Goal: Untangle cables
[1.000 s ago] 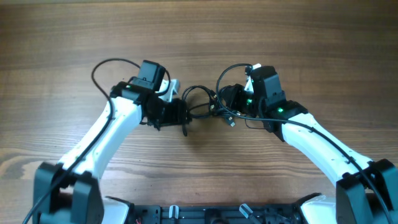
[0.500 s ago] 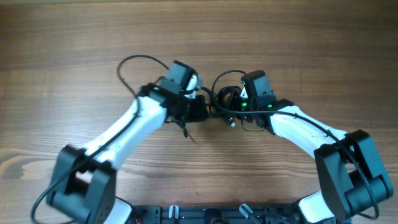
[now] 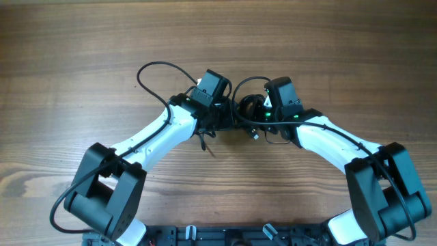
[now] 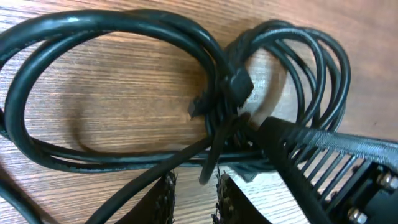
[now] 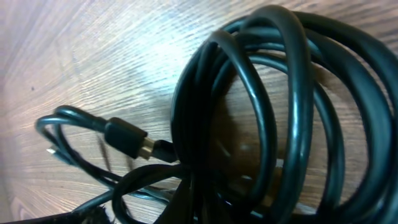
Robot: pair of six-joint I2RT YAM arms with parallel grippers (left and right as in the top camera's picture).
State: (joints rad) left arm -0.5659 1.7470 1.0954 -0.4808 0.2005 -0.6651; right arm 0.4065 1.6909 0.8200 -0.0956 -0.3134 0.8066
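Cables (image 3: 246,102): thin, black, glossy; lying bunched in overlapping loops mid-desk (image 3: 218,34); small plug (image 5: 127,138) showing; apparently knotted.

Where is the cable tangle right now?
In the overhead view the cables lie near the middle of the table, bunched in loops between the left gripper and the right gripper.

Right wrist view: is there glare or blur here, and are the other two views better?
Right wrist: strong glare whitens the table at upper left, and the cables, very close to the lens, look soft. Left wrist: even light, with a faint shadow under the cables. Overhead: even light, sharp, only soft shadows by the arms.
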